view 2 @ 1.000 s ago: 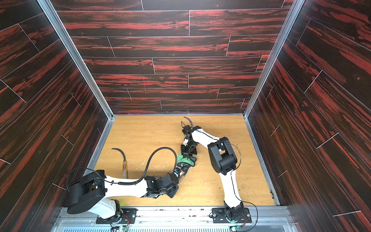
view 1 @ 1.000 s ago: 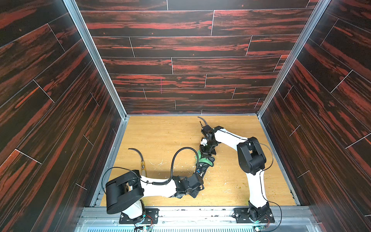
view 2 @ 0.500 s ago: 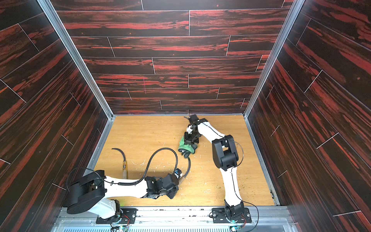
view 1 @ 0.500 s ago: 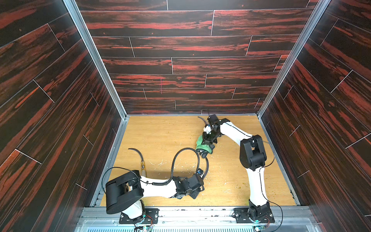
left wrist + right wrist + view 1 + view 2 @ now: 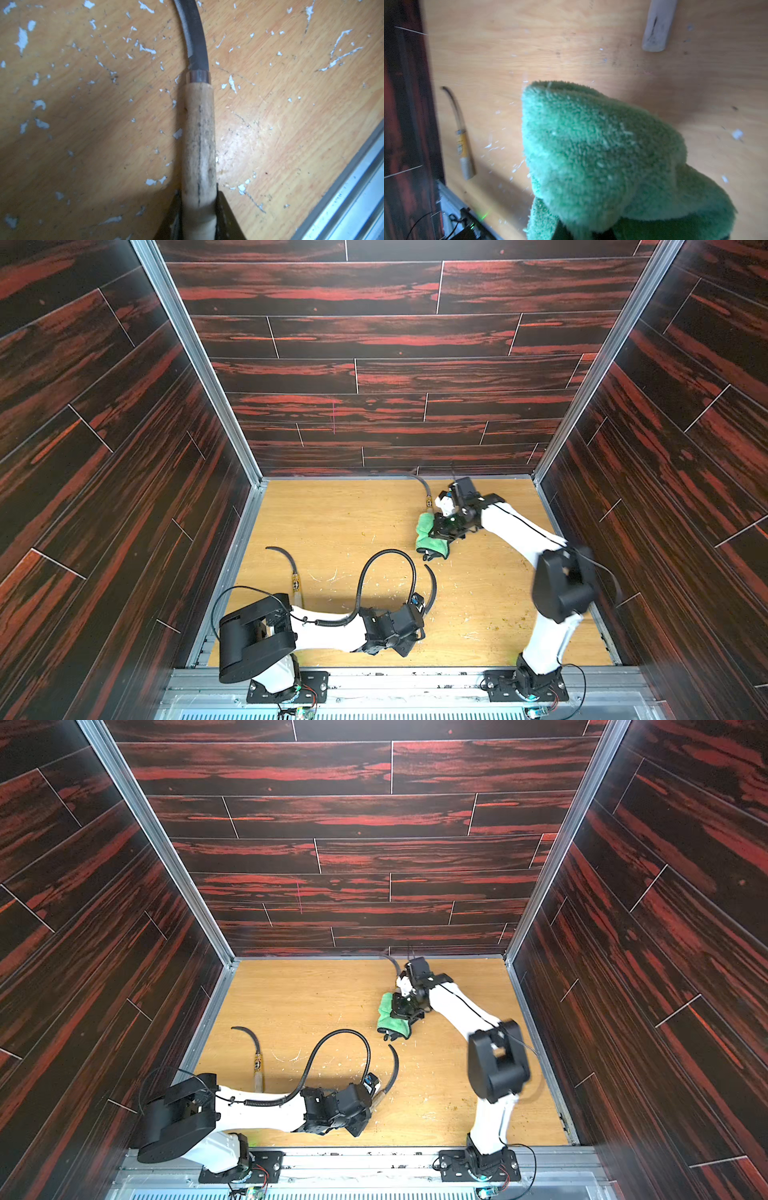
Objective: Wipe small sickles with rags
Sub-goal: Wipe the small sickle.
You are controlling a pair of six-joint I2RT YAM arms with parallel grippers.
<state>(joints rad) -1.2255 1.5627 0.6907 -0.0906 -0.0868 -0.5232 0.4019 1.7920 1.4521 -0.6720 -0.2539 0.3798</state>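
Observation:
My left gripper [image 5: 417,607] [image 5: 198,218] is shut on the pale wooden handle [image 5: 198,145] of a small sickle. Its dark curved blade [image 5: 432,587] [image 5: 395,1065] rises free over the floor. Farther back, my right gripper [image 5: 445,531] [image 5: 583,232] is shut on the green fluffy rag [image 5: 431,537] [image 5: 391,1016] [image 5: 602,155], which hangs bunched and hides its fingers. A second sickle [image 5: 426,494] [image 5: 394,966] lies at the back beside the right wrist; its handle end [image 5: 656,27] shows. A third sickle [image 5: 293,576] [image 5: 255,1052] [image 5: 462,135] lies at the left.
The wooden floor [image 5: 340,522] is scratched and flecked with white chips. Dark red panel walls enclose three sides, with a metal rail [image 5: 415,674] along the front. A black ribbed cable [image 5: 386,564] loops up from the left arm.
The right gripper has carried the rag away from the held sickle's blade toward the back of the floor. The left gripper and its sickle have hardly moved.

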